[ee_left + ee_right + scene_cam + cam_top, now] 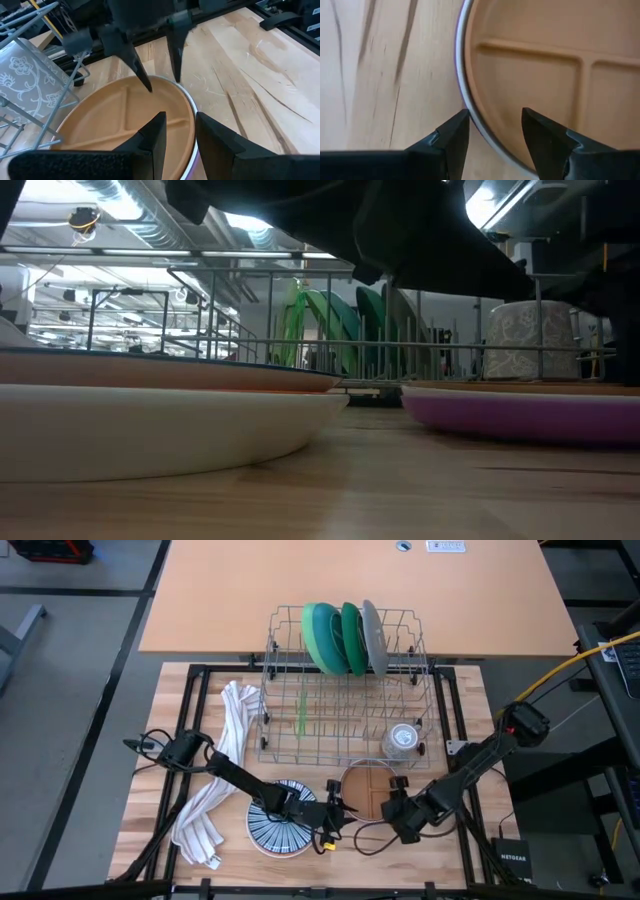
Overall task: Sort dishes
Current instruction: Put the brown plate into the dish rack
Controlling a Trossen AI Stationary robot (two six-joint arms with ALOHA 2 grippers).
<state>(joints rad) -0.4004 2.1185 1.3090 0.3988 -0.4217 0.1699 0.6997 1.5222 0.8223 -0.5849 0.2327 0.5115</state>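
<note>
An orange divided plate (pixel 368 790) lies in a purple plate (pixel 520 415) on the table's near middle. My left gripper (pixel 335 802) is at its left rim, open. In the left wrist view the gripper (pixel 180 117) has one finger over the plate's inside and one outside. My right gripper (pixel 396 796) comes down at the plate's near right rim. It is open (pixel 495 117), with one finger over the orange plate (pixel 535 75) and one over the bare wood. A blue-and-white striped plate (pixel 280 825) lies at the near left. My left gripper is at the orange plate's left rim (pixel 193 125), coming nearly level from the table's left. One finger is over the plate's inside and one is outside the rim. I cannot tell whether either finger touches the rim. The plate lies flat.
A wire dish rack (pixel 345 690) fills the table's far half, with green, teal and grey plates upright at its far end and a patterned cup (pixel 403 738) at its near right. A white striped towel (pixel 225 770) lies along the left. Black frame rails edge the table.
</note>
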